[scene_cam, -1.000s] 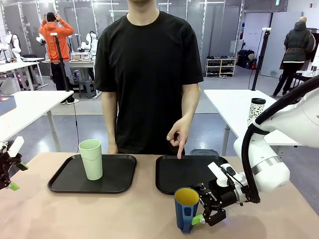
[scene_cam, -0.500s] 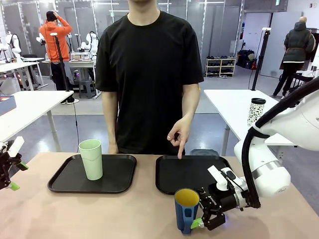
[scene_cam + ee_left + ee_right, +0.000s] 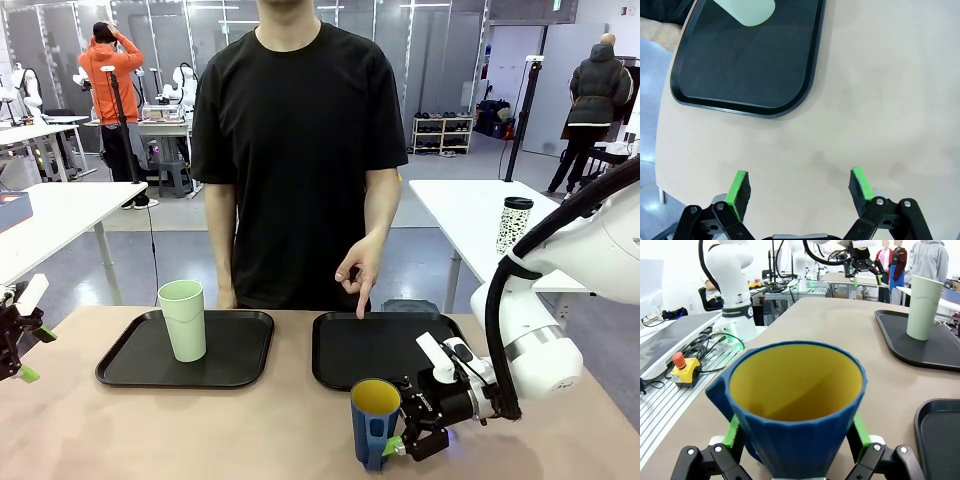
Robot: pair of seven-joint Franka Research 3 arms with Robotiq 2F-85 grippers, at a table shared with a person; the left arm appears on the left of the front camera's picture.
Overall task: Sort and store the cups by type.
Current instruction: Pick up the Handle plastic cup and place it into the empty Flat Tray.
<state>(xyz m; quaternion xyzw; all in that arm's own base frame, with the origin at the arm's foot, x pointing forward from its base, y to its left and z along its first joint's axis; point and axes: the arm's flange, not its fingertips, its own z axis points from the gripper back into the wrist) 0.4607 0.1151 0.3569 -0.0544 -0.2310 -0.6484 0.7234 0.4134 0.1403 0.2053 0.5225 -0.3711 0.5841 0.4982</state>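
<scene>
Here the right gripper (image 3: 408,442) is closing on the blue mug (image 3: 375,422) near the table's (image 3: 250,430) front edge, just in front of the right tray (image 3: 345,350). In the front view the mug stands upright, its yellow inside showing from above, with the gripper coming at it low from the right. The right wrist view shows the mug (image 3: 796,407) sitting between the green pads (image 3: 732,431), one on each side of its lower wall, and the handle sticking out toward the picture's left.

The mint tumbler (image 3: 183,319) stands upright on the left tray (image 3: 240,350), near that tray's middle, well apart from the mug. It also shows in the right wrist view, far off on its tray (image 3: 895,337), as the tumbler (image 3: 923,307).

The left gripper (image 3: 20,340) hangs at the table's left edge, fingers spread wide with nothing between them. Its wrist view looks down on bare table between the two pads (image 3: 861,183), with the left tray's (image 3: 745,70) rounded corner beyond and the tumbler's base (image 3: 746,11) at the top edge.

The person stands at the far side, one hand (image 3: 358,268) pointing a finger down at the far rim of the right tray. A speckled cup (image 3: 514,223) with a dark lid stands on another table behind.
</scene>
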